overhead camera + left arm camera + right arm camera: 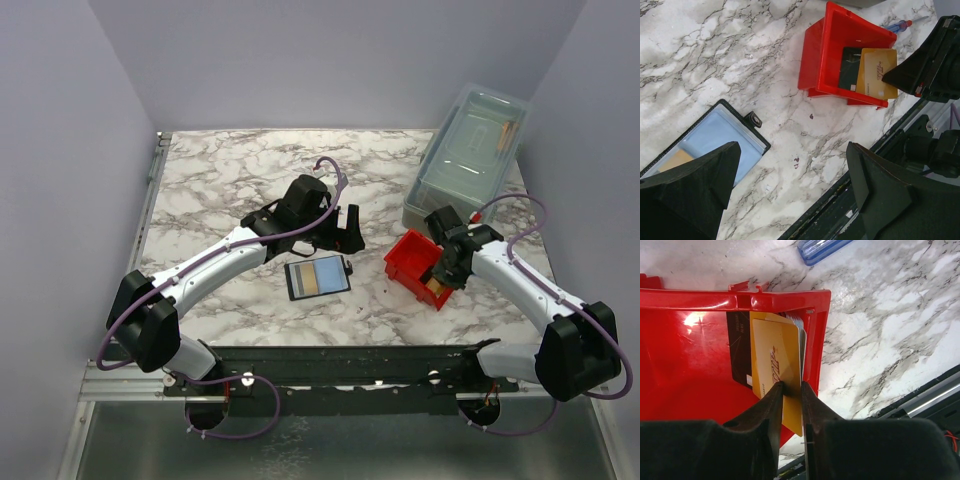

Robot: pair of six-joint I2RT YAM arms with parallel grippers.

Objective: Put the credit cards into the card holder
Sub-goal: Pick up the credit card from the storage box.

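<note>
The black card holder (pixel 318 278) lies open on the marble table, its pale blue panel up with an orange-gold card (pixel 312 282) on it; it also shows in the left wrist view (pixel 720 135). Several credit cards stand in the red bin (pixel 408 262). My right gripper (pixel 791 387) is slightly open around an orange-gold credit card (pixel 775 360) at the bin's near wall; that card also shows in the left wrist view (pixel 880 72). A dark card (pixel 738 350) stands behind it. My left gripper (pixel 790 190) is open and empty, hovering just right of the card holder.
A clear lidded box (pixel 470 150) stands at the back right, close behind the red bin. A blue-and-red screwdriver (pixel 899 25) lies beyond the bin. The black mounting rail (pixel 340 365) runs along the table's near edge.
</note>
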